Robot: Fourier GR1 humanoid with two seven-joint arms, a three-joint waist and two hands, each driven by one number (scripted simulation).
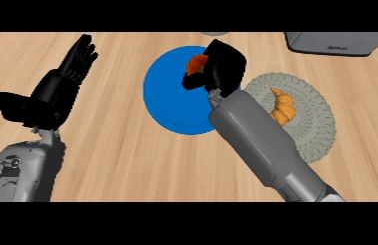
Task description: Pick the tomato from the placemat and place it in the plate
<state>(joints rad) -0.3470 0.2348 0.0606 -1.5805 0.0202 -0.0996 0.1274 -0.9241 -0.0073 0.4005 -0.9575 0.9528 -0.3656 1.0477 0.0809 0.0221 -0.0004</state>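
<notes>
My right hand over blue plate, fingers curled round tomato; only orange-red sliver with hint of green shows at hand's left edge. Tomato above plate's upper right part; cannot tell if touching it. Risks as I judge them: release too near rim, round tomato rolls off onto worktop; opening fingers from height, it bounces. Grey placemat just right of plate holds croissant. Left hand resting at left, fingers straight, upward.
</notes>
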